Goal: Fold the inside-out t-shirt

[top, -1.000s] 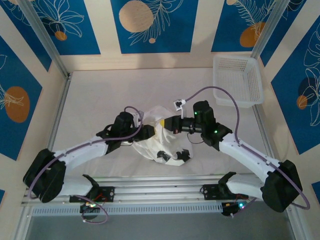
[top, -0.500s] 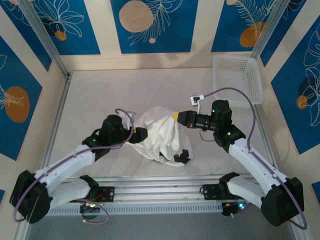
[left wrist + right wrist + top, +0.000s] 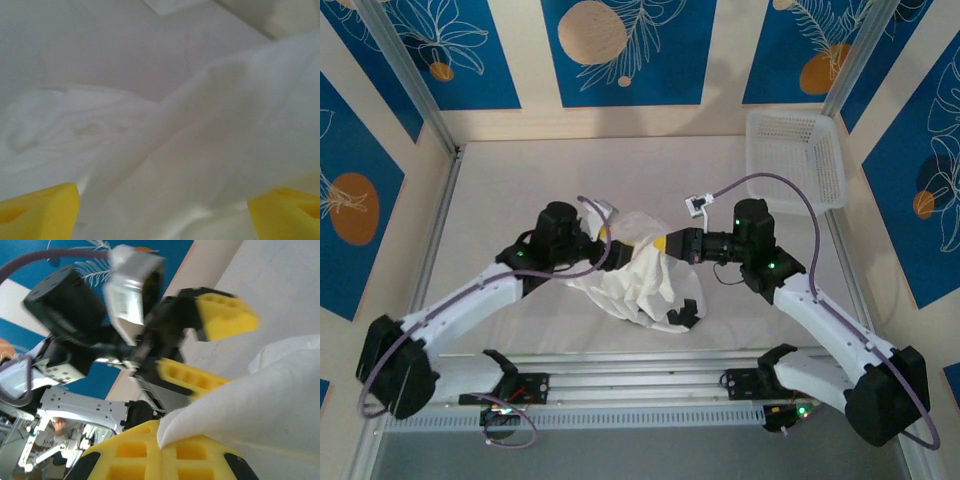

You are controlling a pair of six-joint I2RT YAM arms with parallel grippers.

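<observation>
Inside-out t-shirt (image 3: pixel 640 280), thin, limp and light, lies bunched with the right claw (image 3: pixel 663 242) pinching one edge and the left claw (image 3: pixel 605 232) spread beside it; its edges likely grip best.

Your left arm (image 3: pixel 470 300) and right arm (image 3: pixel 820 315) share one build: white links between bulky black joint housings, each trailed by a looping purple cable (image 3: pixel 760 178). Small green lights (image 3: pixel 736 222) glow on the black wrist blocks. The fingers (image 3: pixel 150 460) are bright yellow, moulded with square hollows.
</observation>
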